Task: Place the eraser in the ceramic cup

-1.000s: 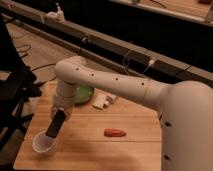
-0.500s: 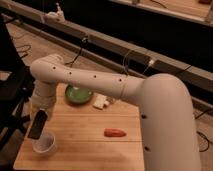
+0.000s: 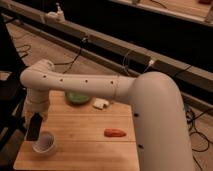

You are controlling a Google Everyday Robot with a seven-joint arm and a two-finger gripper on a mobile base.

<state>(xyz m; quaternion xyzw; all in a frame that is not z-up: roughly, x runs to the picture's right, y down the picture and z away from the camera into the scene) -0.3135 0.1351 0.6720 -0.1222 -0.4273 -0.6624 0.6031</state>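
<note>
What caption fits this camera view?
Robot gripper hangs over the wooden table beside the small round white ceramic cup.

A dark gripper [image 3: 34, 127], hanging at the table's left edge just above a white ceramic cup [image 3: 44, 142] with a pale interior, ends a glossy white arm [image 3: 80, 86] over a light wooden table [image 3: 85, 145] bearing a red-orange object [image 3: 115, 132], a green bowl [image 3: 77, 98] and a white block [image 3: 100, 104].

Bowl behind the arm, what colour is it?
Green bowl, camera view; gripper is above the ceramic cup.
</note>
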